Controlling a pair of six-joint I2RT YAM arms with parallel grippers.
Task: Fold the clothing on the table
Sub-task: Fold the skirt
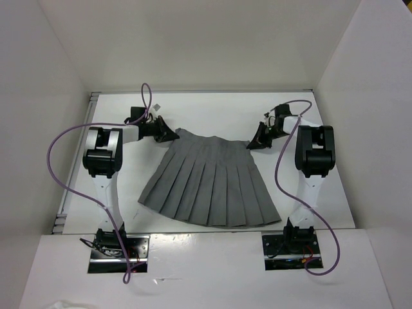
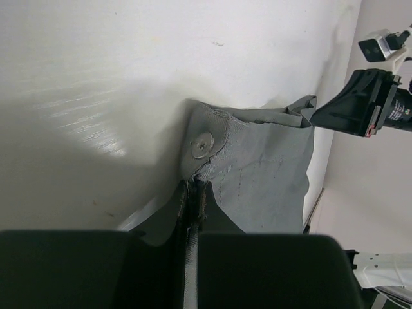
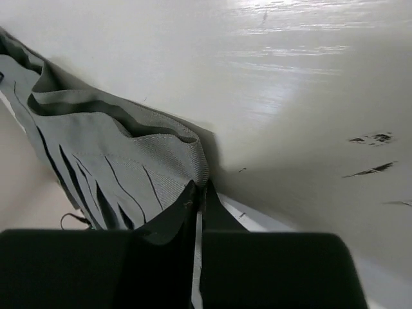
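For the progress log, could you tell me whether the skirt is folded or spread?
Spread: the skirt lies fanned out, all pleats showing.

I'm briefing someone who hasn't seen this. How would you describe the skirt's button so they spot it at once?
On the white table lies a grey pleated skirt, waistband farthest away. At the waistband end by the left gripper sits the button: a small smooth disc, unlike the stitched cloth around it.
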